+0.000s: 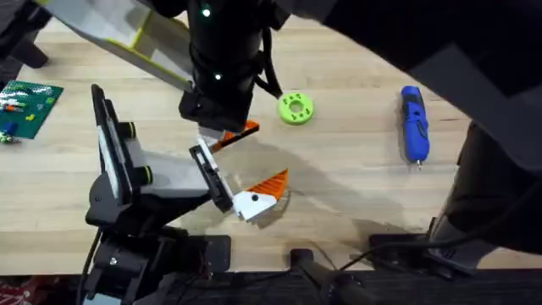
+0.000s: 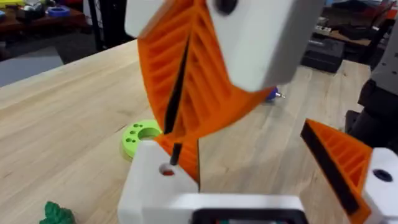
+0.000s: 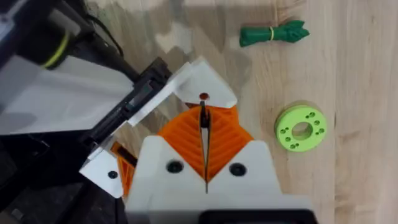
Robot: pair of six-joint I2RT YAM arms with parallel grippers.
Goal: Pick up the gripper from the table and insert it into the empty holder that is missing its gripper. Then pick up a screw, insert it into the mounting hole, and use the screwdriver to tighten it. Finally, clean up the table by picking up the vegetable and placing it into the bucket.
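Right tool (image 3: pixel 204 127) is closed, orange pads pinched on a thin black rod (image 3: pixel 204 134). The rod sticks out past the pads, and its tip sits at a small reddish hole (image 3: pixel 203 96) in the white finger (image 3: pixel 202 87) of the left tool. From the left wrist, the right tool (image 2: pixel 180 118) hangs just over that white finger (image 2: pixel 155 186), with the rod (image 2: pixel 178 93) running down to the hole (image 2: pixel 166 169). Cannot tell whether the rod is a screw or a bit.

Left tool (image 2: pixel 242 162) is open. Its white finger and its other orange-padded finger (image 2: pixel 339 162) are spread wide, at either end of the black rail. Overhead, the left tool (image 1: pixel 246 165) lies just beside the lime-green disc (image 1: pixel 295 108), on the side nearer the arm bases. The right tool (image 1: pixel 222 131) comes down from the big dark arm on the disc's left-arm side, near it but not touching.

The screwdriver (image 1: pixel 413 123) is blue and lies flat on the tabletop (image 1: pixel 356 186), well apart from the disc on its right-arm side, bit end toward the bases. No tool touches it. Its tip (image 2: pixel 272 94) peeks out behind the right tool in the left wrist view.

The vegetable (image 3: pixel 273 34) is a green bundle with a yellow band, on the tabletop near the disc (image 3: pixel 300 127) but clear of it. It also shows at the edge of the left wrist view (image 2: pixel 56 214), with the disc (image 2: pixel 140 137) close by.

A green circuit board (image 1: pixel 30 106) sits far from the disc on its left-arm side, at the tabletop edge.
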